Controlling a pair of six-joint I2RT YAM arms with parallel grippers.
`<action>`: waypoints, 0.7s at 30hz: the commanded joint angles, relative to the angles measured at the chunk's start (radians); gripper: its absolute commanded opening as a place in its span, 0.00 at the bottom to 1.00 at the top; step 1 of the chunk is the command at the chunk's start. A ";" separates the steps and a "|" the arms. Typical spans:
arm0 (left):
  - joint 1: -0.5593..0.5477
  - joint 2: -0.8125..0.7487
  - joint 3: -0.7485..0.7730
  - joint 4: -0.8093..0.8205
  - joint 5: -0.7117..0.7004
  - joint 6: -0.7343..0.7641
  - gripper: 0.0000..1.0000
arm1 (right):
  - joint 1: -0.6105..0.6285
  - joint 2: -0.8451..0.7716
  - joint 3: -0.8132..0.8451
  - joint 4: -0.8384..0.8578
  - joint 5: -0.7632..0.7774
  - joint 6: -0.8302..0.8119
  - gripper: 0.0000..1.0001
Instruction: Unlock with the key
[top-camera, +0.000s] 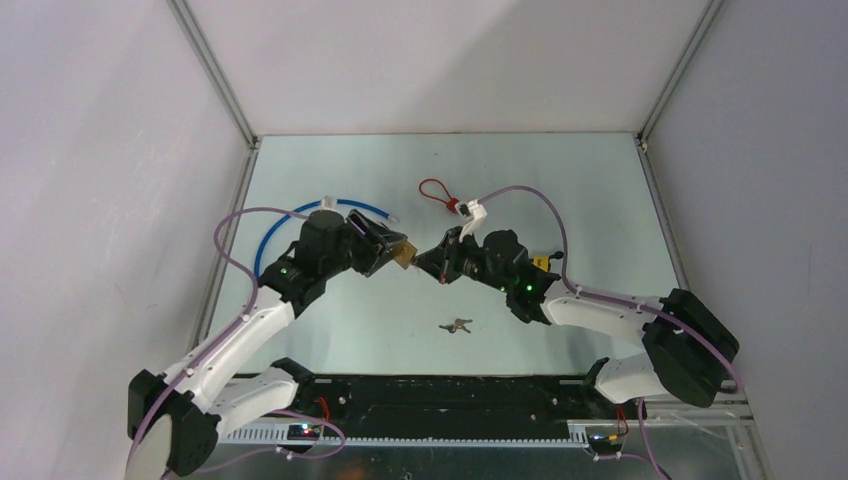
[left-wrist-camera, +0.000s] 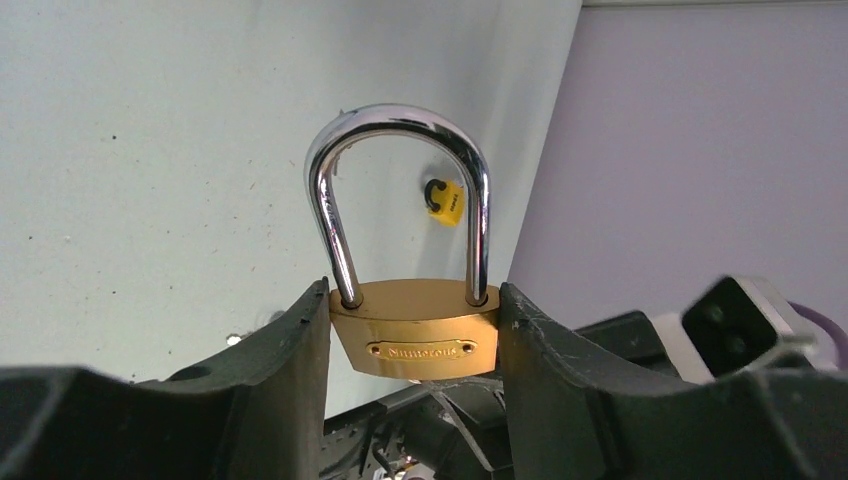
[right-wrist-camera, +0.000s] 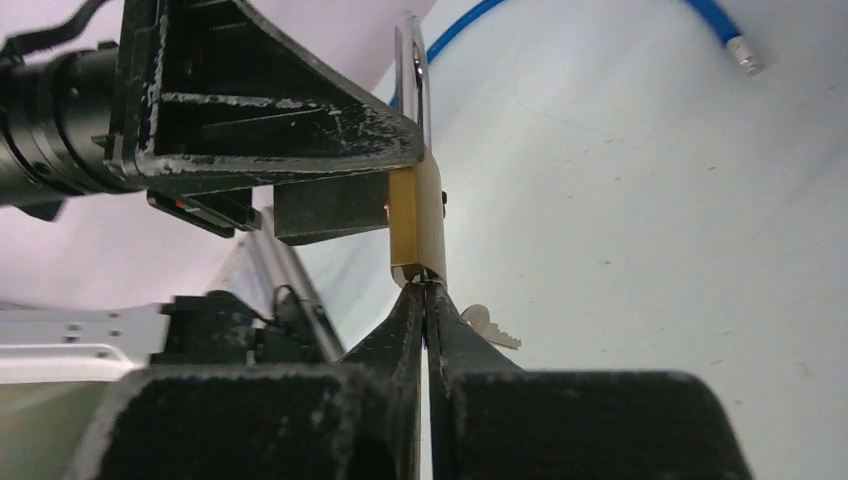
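My left gripper holds a brass padlock by the two sides of its body, above the table's middle. The silver shackle sits down in the body. My right gripper meets the padlock at its underside. Its fingers are pinched together on a thin key blade that enters the lock's bottom. Almost all of that key is hidden between the fingers.
A small bunch of loose keys lies on the table nearer the bases. A blue cable curves at the left, a red cord loop lies at the back, and a small yellow padlock sits at the right.
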 joint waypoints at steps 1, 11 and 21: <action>-0.027 -0.095 0.019 0.163 0.077 -0.058 0.00 | -0.053 0.038 0.045 0.084 -0.144 0.258 0.00; -0.088 -0.198 -0.035 0.333 0.078 -0.103 0.00 | -0.077 0.166 0.026 0.284 -0.259 0.727 0.00; -0.097 -0.260 -0.073 0.368 0.038 -0.094 0.00 | -0.087 0.194 0.005 0.348 -0.259 0.812 0.02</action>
